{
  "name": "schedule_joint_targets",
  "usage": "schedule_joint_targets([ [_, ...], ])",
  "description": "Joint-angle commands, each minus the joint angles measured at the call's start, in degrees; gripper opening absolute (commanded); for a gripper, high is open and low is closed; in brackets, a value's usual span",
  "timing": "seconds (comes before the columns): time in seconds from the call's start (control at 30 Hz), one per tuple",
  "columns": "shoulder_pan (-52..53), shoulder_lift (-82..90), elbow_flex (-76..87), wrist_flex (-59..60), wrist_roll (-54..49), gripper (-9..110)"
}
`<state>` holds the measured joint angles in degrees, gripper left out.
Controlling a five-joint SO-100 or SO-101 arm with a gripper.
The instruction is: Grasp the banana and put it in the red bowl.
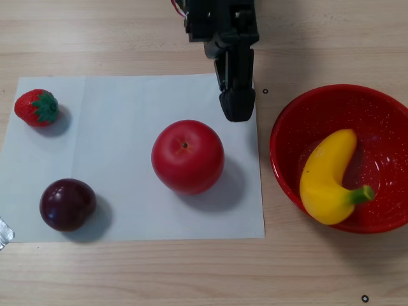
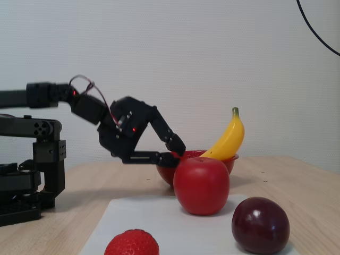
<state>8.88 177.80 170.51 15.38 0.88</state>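
The banana already lies in the red bowl, right on the desk; placing looks done. The gripper hangs empty, nearly closed, near the apple; only retreat seems left.

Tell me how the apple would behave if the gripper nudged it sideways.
The apple is round and glossy, so it would likely roll across the white paper rather than slide. It looks rigid, probably a hollow plastic toy, so fairly light. The smooth skin may slip between the gripper fingers.

A yellow banana with a green stem was seen in the white-speckled red bowl; a red apple, dark purple plum and black claw were shown.
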Motion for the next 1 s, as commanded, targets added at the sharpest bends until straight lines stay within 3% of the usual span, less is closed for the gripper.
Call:
schedule_joint_targets([
  [0.0,-0.5,4.0,0.1,-5.3,-0.3,0],
  [0.13,-1.6,8.0,7.2,-7.1,0.2,0],
  [0.6,-3.9,9.9,7.3,19.6,-4.6,0],
  [0.97,-4.0,9.9,7.3,33.3,-7.6,0],
])
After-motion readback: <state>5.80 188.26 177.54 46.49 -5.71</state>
